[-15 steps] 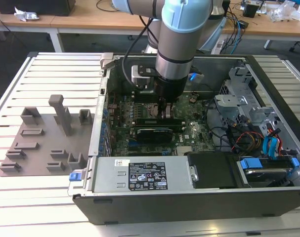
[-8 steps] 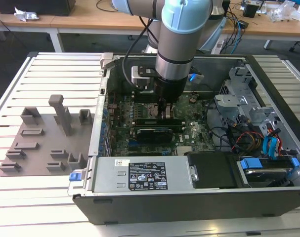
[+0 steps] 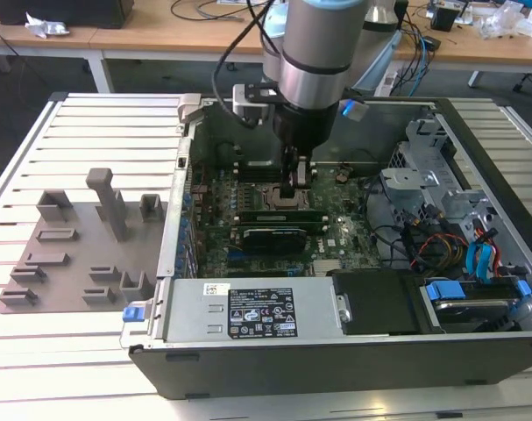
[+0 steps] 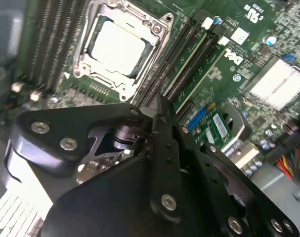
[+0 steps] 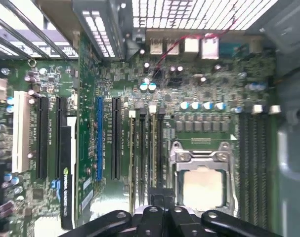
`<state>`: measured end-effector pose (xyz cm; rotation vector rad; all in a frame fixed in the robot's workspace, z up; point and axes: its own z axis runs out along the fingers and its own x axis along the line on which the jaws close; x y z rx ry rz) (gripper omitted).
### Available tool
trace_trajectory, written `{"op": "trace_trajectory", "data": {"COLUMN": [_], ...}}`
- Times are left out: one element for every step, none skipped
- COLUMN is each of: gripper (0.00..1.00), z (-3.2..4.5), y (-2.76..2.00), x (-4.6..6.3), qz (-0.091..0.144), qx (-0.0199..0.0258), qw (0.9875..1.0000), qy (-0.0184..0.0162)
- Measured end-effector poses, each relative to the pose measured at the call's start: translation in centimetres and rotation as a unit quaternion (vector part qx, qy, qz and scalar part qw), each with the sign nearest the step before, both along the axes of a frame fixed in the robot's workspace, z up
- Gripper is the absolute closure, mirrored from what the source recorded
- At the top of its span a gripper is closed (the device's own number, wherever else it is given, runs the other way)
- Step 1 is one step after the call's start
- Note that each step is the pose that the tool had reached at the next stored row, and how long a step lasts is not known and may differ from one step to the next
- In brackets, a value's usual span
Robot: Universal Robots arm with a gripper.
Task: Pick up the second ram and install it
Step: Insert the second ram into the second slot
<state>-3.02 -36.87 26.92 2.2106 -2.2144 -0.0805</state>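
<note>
Green second ram (image 4: pixel 189 61) sits edge-down in slots beside CPU socket (image 4: pixel 121 49), gripper (image 4: pixel 157 106) low over it at frame centre, presumably seating it; fingers nearly closed.

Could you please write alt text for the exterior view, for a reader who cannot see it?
A robot arm reaches down into an open computer case, its end effector low over the motherboard beside the CPU socket. A grey tray of plastic blocks lies on the slatted table at the exterior view's left.
</note>
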Motion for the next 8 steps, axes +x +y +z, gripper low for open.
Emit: {"op": "trace_trajectory", "data": {"gripper": [0.9,0.9,0.9,0.9,0.9,0.9,0.9,0.9], "z": [0.49,0.5,0.5,0.51,0.52,0.52,0.53,0.53], "y": [0.0,0.0,0.01,0.01,0.0,0.0,0.0,0.0], "x": [0.0,0.0,0.0,0.0,0.0,0.0,0.0,0.0], "qz": [0.0,0.0,0.0,0.0,0.0,0.0,0.0,0.0], "qx": [-0.0001,0.0,0.0001,0.0,0.0,0.0,0.0,0.0], "qw": [1.0,1.0,1.0,1.0,1.0,1.0,1.0,1.0], "qy": [0.0001,0.0,0.0,0.0,0.0,0.0,0.0,0.0]}}
